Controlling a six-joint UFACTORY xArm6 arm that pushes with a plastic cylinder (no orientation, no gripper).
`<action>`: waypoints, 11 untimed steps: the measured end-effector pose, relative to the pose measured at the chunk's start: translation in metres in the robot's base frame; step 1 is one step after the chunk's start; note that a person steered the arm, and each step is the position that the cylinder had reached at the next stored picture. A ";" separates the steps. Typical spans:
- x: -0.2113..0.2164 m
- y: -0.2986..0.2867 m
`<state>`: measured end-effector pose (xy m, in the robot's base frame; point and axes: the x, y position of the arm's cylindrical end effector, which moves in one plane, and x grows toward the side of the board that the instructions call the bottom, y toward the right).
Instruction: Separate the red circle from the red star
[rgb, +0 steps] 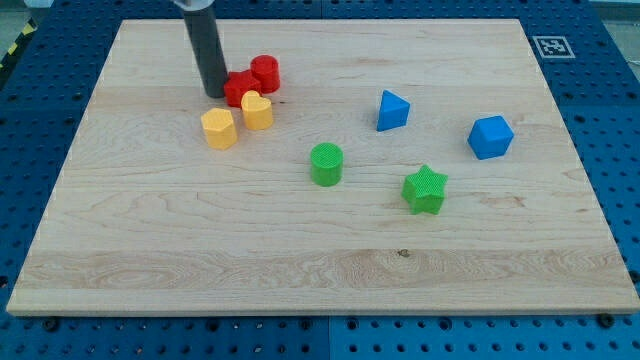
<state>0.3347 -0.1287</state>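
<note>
The red circle (266, 73) stands in the upper left part of the wooden board (320, 260). The red star (239, 89) lies touching it on its lower left. My tip (215, 93) rests against the left side of the red star, on the side away from the circle. The rod rises from there to the view's top edge.
A yellow heart (257, 110) touches the red star from below, with a yellow hexagon (218, 128) just left of it. A green cylinder (326, 164) and a green star (425, 189) sit mid-board. A blue triangular block (392, 110) and a blue cube (490, 137) lie to the right.
</note>
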 end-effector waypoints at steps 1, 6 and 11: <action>-0.027 0.035; -0.039 0.187; -0.045 0.202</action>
